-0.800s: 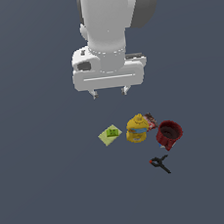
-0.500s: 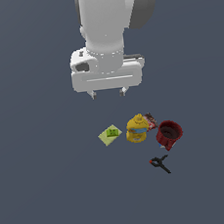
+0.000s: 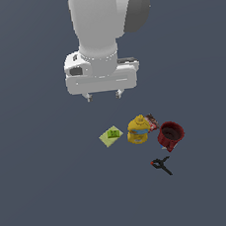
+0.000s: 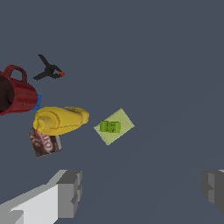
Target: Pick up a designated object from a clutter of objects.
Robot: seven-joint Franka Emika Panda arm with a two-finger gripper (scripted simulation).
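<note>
Bright green, the tiny block (image 3: pixel 114 132) is lying on top of the pale yellow-green pad (image 3: pixel 108 138), at 9 o'clock of the yellow bottle (image 3: pixel 138 130). The dark red mug (image 3: pixel 170 135) is standing at the bottle's 3 o'clock. The tool (image 3: pixel 103 95) is hanging above the tabletop (image 3: pixel 44 192), fingers (image 4: pixel 70 192) spread wide, holding nothing.

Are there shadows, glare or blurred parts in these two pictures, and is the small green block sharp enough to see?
Exterior view: flat, even light, no cast shadows or glare; the green block is tiny and its marks are hardly legible. Wrist view: also shadowless; the block on the pale pad is larger but soft-edged, and the open gripper is cut by the frame.
</note>
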